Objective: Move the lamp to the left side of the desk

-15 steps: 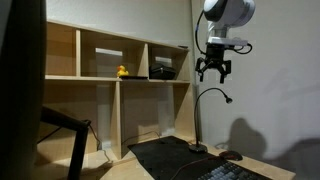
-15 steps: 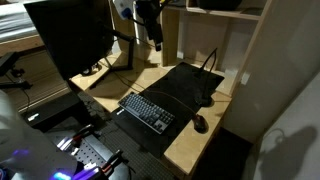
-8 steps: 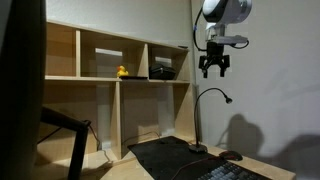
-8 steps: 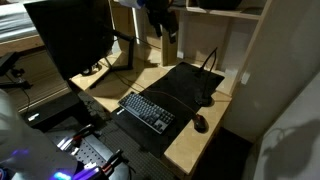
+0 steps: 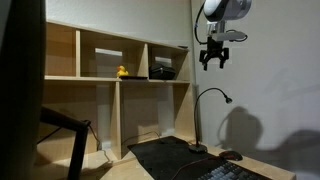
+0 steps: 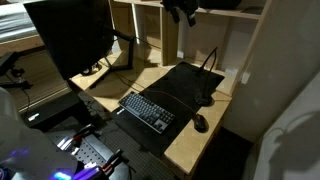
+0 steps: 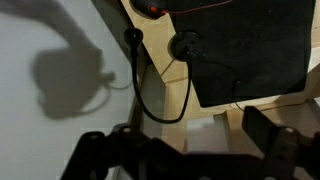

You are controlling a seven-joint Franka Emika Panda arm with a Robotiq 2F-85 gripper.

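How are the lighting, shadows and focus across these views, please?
In an exterior view the room is dim, and a large soft shadow lies on the wall beside the lamp. In the wrist view the open gripper is dark and blurred along the bottom edge. In an exterior view the desk is lit unevenly.

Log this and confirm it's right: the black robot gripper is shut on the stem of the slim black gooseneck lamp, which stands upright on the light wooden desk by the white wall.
Wrong on the grip. In an exterior view the black robot gripper hangs open well above the slim black gooseneck lamp, touching nothing. The lamp does stand upright on the light wooden desk by the white wall.
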